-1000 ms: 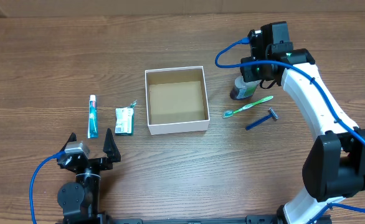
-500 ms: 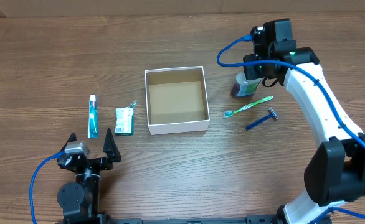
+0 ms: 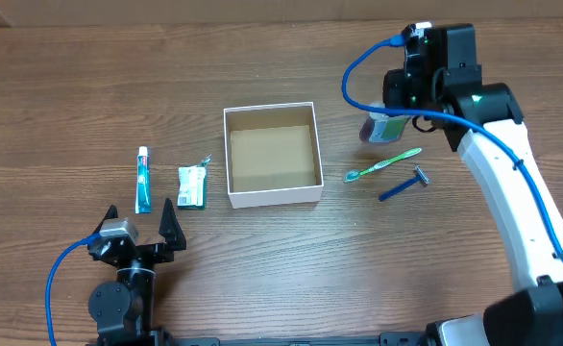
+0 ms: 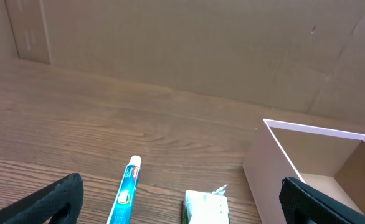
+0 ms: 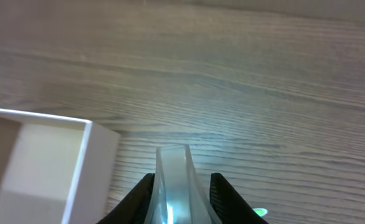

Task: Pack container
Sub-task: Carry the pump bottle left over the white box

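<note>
The container [image 3: 275, 195], a square white-walled box with a brown bottom, sits mid-table with nothing inside; its wall also shows in the left wrist view [image 4: 276, 168] and the right wrist view [image 5: 98, 168]. Right of it, my right gripper [image 3: 389, 123] is shut on a small clear bottle [image 3: 376, 130] with a green label. The bottle [image 5: 177, 174] stands between the black fingers [image 5: 139, 196] above the wood. My left gripper [image 3: 139, 229] stands open at the near left edge, holding nothing.
A toothpaste tube [image 3: 142, 180] and a small white-green packet [image 3: 193, 185] lie left of the box, just ahead of the left gripper. A green toothbrush [image 3: 384, 164] and a blue razor [image 3: 403, 185] lie right of the box, below the right gripper.
The right gripper has closed tighter on the clear bottle and risen with it, drifting slightly right. The left arm has not moved.
</note>
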